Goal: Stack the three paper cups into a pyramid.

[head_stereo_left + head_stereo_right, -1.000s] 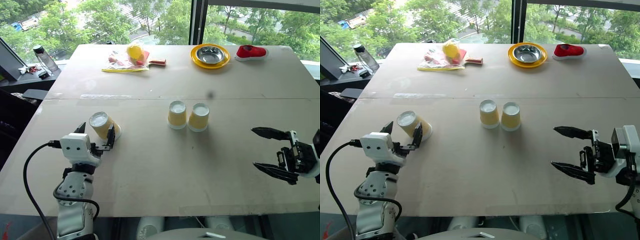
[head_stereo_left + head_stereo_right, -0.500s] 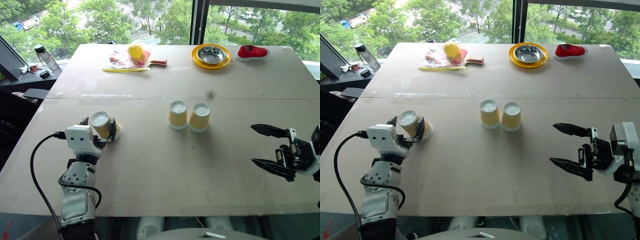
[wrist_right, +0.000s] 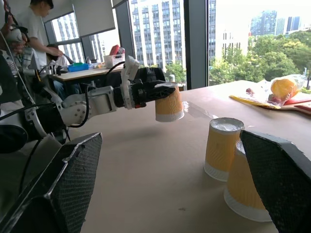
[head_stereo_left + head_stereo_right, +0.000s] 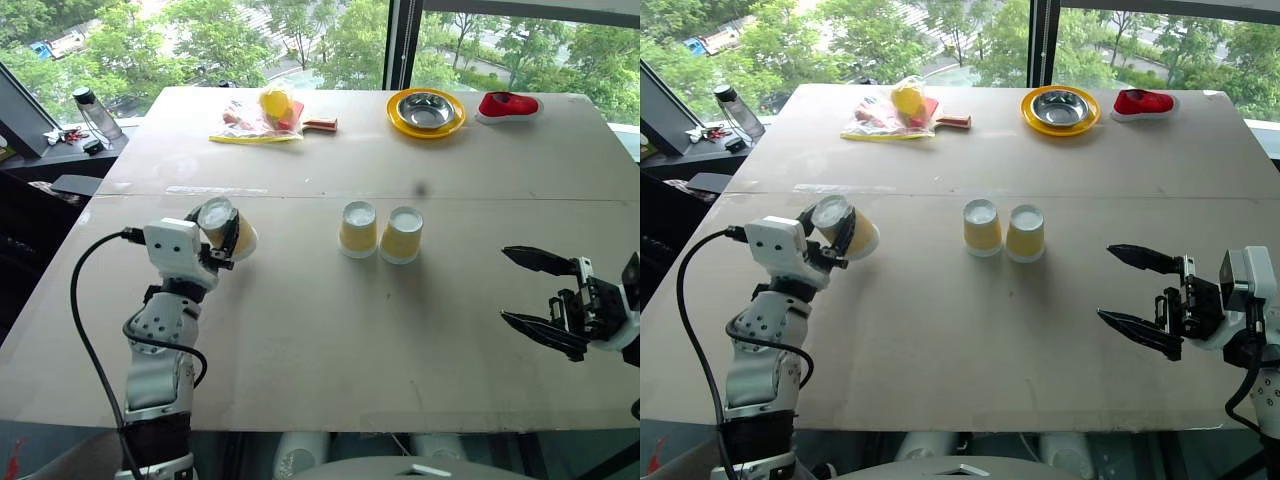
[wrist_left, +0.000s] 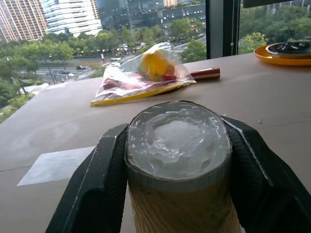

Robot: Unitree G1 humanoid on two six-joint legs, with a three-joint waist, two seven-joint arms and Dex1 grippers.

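Clamped around the third cup [image 4: 228, 227], the left gripper [image 4: 222, 243] has its two black fingers pressed against the yellow-tan sides, one on each flank, just below the white base that faces up. From the right wrist view this cup hangs upside down, clear of the table [image 4: 320, 330], rim downward. From the table's centre it sits at about nine o'clock, well apart from the other two cups [image 4: 380, 232]. Those stand upside down, touching side by side, near the middle. The right gripper [image 4: 538, 304] hovers at about four o'clock, jaws spread wide, holding nothing.

Thin paper like this likely weighs almost nothing and crushes easily, so a gentle squeeze across the mid-wall seems safest; the tapered wall could let it slip toward the narrow end. The light base pair would probably shift at any nudge, so the top cup wants setting straight down across their two bases.
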